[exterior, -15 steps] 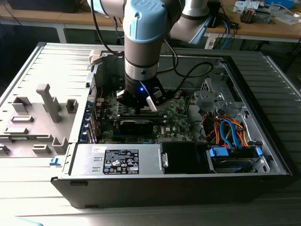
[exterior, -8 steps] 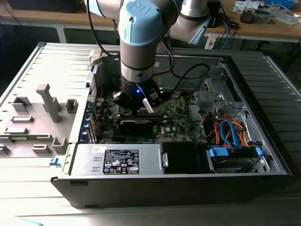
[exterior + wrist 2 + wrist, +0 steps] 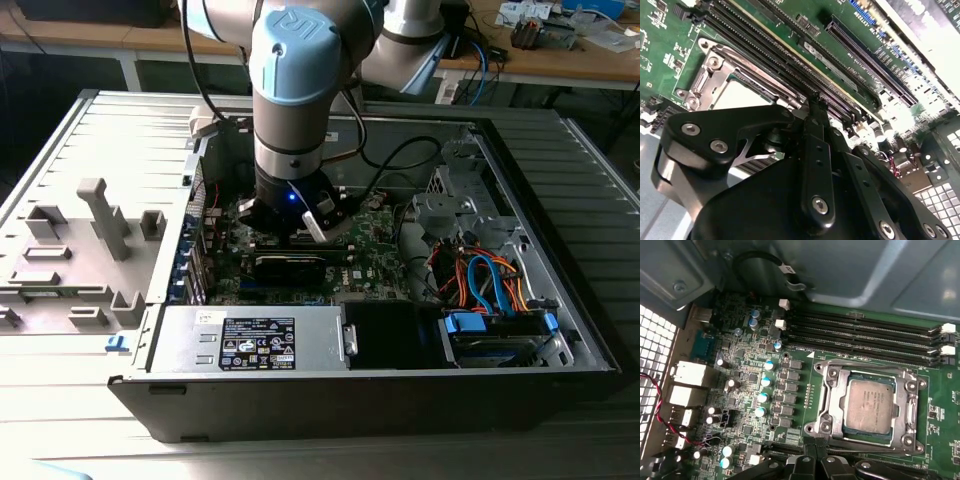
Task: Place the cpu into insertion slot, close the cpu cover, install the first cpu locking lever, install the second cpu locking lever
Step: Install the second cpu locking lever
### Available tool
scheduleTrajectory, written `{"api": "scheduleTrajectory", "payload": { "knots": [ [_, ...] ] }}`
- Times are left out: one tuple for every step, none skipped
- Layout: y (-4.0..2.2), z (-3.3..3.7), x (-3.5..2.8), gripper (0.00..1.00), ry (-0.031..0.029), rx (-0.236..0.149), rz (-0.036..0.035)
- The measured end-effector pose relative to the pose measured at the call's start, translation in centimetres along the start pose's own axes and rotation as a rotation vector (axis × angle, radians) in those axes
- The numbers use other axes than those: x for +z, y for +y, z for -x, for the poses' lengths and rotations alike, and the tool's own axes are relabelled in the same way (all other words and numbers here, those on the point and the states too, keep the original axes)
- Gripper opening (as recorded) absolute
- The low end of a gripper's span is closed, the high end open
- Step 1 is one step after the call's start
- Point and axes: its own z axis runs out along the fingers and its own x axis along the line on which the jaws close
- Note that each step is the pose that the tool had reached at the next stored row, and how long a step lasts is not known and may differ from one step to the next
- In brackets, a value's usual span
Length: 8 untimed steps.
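The cpu point(image 3: 869, 404), a silvery-grey square chip, lies flat in the insertion slot point(image 3: 910, 442) on the green motherboard point(image 3: 940, 410). The cpu cover point(image 3: 836, 409), a dull metal frame, lies down around the chip's edges. A thin metal locking lever point(image 3: 865, 363) runs along the slot's side nearest the memory slots. My gripper point(image 3: 813, 458) hangs just beside the slot's opposite edge, fingers pressed together and holding nothing. In the second wrist view the gripper point(image 3: 813, 102) points at the slot's edge, with the cpu point(image 3: 737, 95) partly behind the black finger links. In the exterior view the gripper point(image 3: 300, 222) sits low inside the computer case.
Long black memory slots point(image 3: 865, 332) run beside the socket. Upright capacitors point(image 3: 763, 397) and rear ports point(image 3: 687, 375) stand on its other side. The case holds a power supply point(image 3: 250, 340), a drive cage with orange and blue cables point(image 3: 490, 285), and a grey fixture point(image 3: 100, 225) outside at the exterior view's left.
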Motion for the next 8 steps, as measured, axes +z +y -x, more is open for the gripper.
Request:
{"api": "scheduleTrajectory", "payload": {
  "knots": [
    [0.03,0.00,0.03,0.11,-0.0001,-0.001,0.0014],
    [0.09,0.00,0.08,0.11,-0.0003,-0.001,0.0036],
    [0.13,0.01,0.12,0.11,-0.0006,-0.001,0.0049],
    [0.17,0.03,0.15,0.11,-0.0008,-0.001,0.0064],
    [0.22,0.03,0.19,0.11,-0.0010,-0.001,0.0082],
    [0.26,0.04,0.23,0.11,-0.0013,-0.002,0.0097],
    [0.31,0.05,0.30,0.11,-0.0016,-0.002,0.0115],
    [0.38,0.07,0.39,0.11,-0.0021,-0.002,0.0145]
  ]
}}
